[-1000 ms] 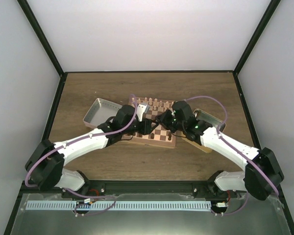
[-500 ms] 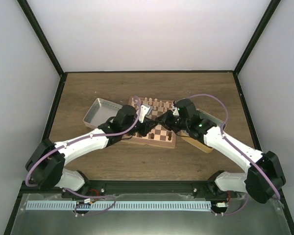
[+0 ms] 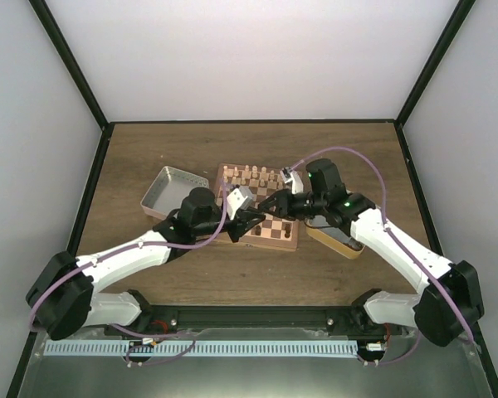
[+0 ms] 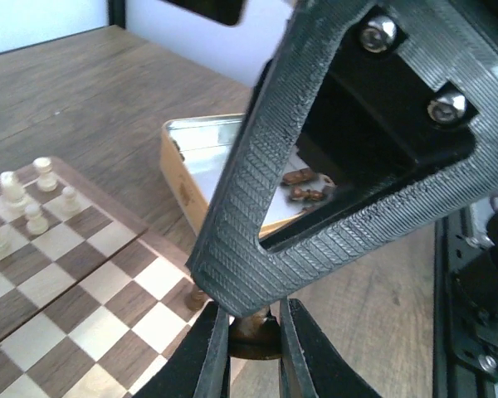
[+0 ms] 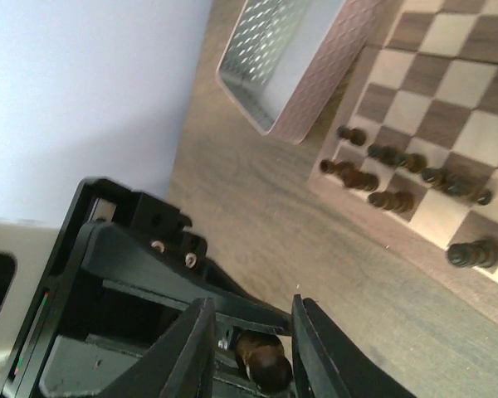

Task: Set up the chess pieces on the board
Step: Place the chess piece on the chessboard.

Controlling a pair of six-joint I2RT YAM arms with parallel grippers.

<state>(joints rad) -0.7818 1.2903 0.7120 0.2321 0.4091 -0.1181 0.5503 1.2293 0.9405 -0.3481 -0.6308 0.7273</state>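
My left fingers (image 4: 212, 358) pinch 1 dark chess piece (image 4: 254, 327) — my right fingers (image 5: 187, 348) stand spread around it, over the board (image 4: 60, 283).

High rear overview, two close wrist views, all on the board (image 3: 275, 225)

The left gripper (image 4: 254, 319) has been closed on a dark chess piece (image 4: 253, 330) toward the near right corner of the board (image 3: 270, 238). The right gripper (image 5: 253, 327) has been loosened around it. The left arm has been drawn back.
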